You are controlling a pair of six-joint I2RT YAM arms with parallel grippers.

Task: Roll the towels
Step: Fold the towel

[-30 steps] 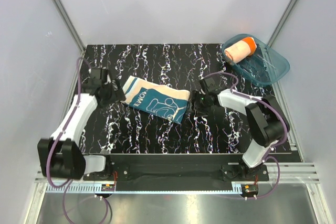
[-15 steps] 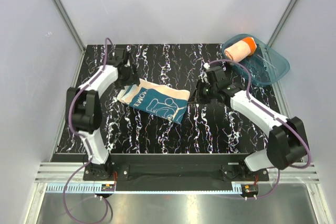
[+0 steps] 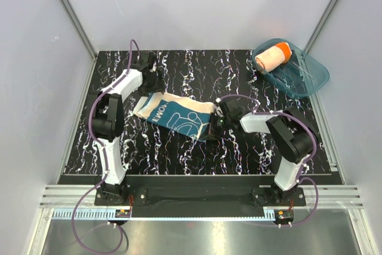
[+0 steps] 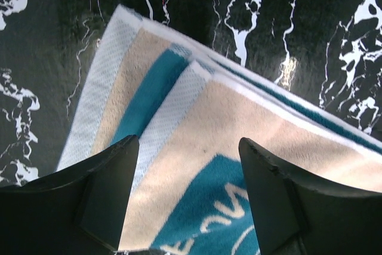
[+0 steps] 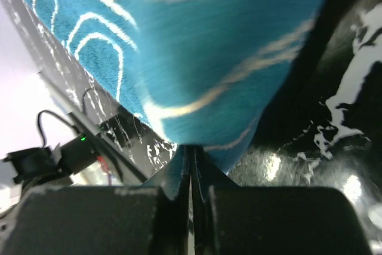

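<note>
Checking right claw [image 5: 191,168] on its wrist cam: clenched on the edge of the teal towel [image 5: 197,46]. Cloth fills the frame above the pinch. Top cam only puts that claw at the towel's right end. The jaws can't be read from there.

>> Agreed. Left claw [image 4: 186,147]?

Released. Its wrist cam shows both fingers [image 4: 107,189] spread over the towel's left end, with folded layers and a white hem between them. Can't tell if the tips touch the cloth. Top cam has it at the towel's far-left corner, gap not readable.

>> What does top cam add?

Layout. Teal towel lies folded flat mid-counter [image 3: 197,70], slanted, with the left end farther back than the right. Orange towel [image 3: 271,57] sits rolled up in the tub [image 3: 307,79] at the far right corner, well apart from both claws. Neither wrist cam shows the orange towel or the tub.

>> Delta vs half a second ago?

Right claw was just beside the towel's right end, not touching. Now it's on that edge, and the arm is folded in tighter. Left claw has shifted slightly farther back at the left end. Teal towel is in roughly the same spot. Orange towel and tub are unchanged.
</note>
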